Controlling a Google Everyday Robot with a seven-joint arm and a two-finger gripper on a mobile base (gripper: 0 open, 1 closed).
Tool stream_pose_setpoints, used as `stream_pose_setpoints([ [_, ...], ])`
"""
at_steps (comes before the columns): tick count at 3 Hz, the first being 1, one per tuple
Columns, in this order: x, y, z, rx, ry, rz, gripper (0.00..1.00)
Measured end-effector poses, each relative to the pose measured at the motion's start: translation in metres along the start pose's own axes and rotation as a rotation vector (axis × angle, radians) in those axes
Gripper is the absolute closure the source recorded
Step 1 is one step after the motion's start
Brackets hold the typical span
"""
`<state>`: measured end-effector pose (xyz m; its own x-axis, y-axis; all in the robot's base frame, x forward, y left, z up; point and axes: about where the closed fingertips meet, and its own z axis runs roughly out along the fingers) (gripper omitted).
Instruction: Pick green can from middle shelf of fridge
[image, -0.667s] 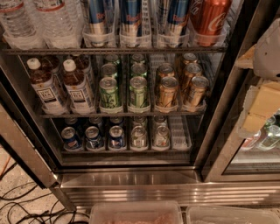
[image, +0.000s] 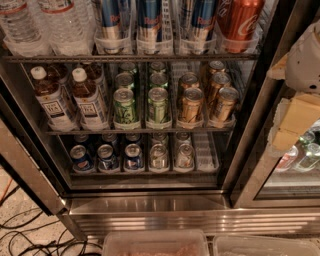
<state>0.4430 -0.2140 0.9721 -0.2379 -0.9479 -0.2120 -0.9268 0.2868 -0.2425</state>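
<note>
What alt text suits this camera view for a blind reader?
A drinks fridge seen from above: green cans front the middle shelf, between tea bottles and gold cans. The robot's gripper hangs at the right edge, outside the shelves.

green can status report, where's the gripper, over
gripper at right edge, outside the fridge opening, clear of cans. green can upright, front of middle shelf, untouched. nothing in front of it; gold cans close beside it.

6 green cans (image: 124, 106), ~5 gold cans (image: 191, 105), 1 gripper (image: 294, 121) far R
</note>
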Motion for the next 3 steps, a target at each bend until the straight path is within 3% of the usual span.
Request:
stream_pose_setpoints([
  [1, -0.013, 0.015, 0.026, -0.030, -0.037, 0.037, 0.00],
  [2, -0.028, 0.046, 0.069, -0.086, -0.091, 0.095, 0.00],
  [3, -0.034, 0.078, 0.120, -0.149, -0.218, 0.148, 0.00],
])
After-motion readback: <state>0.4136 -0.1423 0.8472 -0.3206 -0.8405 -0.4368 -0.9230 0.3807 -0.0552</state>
